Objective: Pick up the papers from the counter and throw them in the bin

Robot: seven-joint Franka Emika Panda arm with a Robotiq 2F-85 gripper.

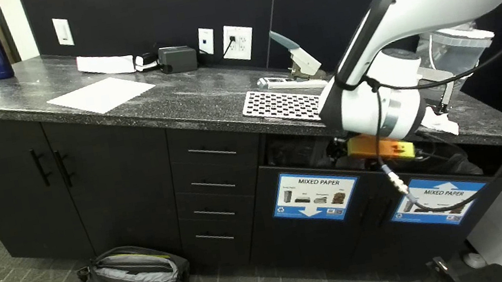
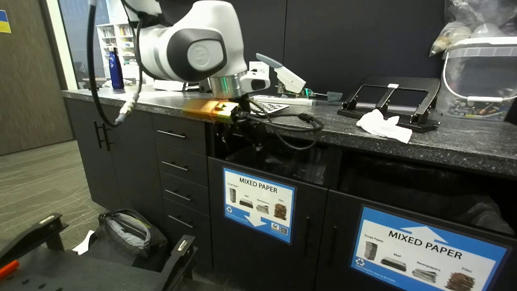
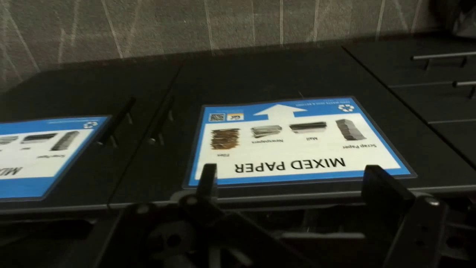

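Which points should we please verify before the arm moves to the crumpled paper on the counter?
1. Gripper open, nothing between its jaws: ok.
2. Crumpled paper visible on the counter: ok.
3. Gripper over that paper: not ok; it hangs near the bin.
4. Paper apart from the black stand: cannot tell; they overlap in an exterior view.
5. Room inside the bin: cannot tell; too dark.

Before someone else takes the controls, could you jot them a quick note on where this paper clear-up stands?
Gripper: open, nothing in it, at the opening of a Mixed Paper bin.
On the counter: a crumpled white paper, near the front edge.
Done: too dark inside to tell if any paper is in there.
Left: pick up that paper and drop it in.
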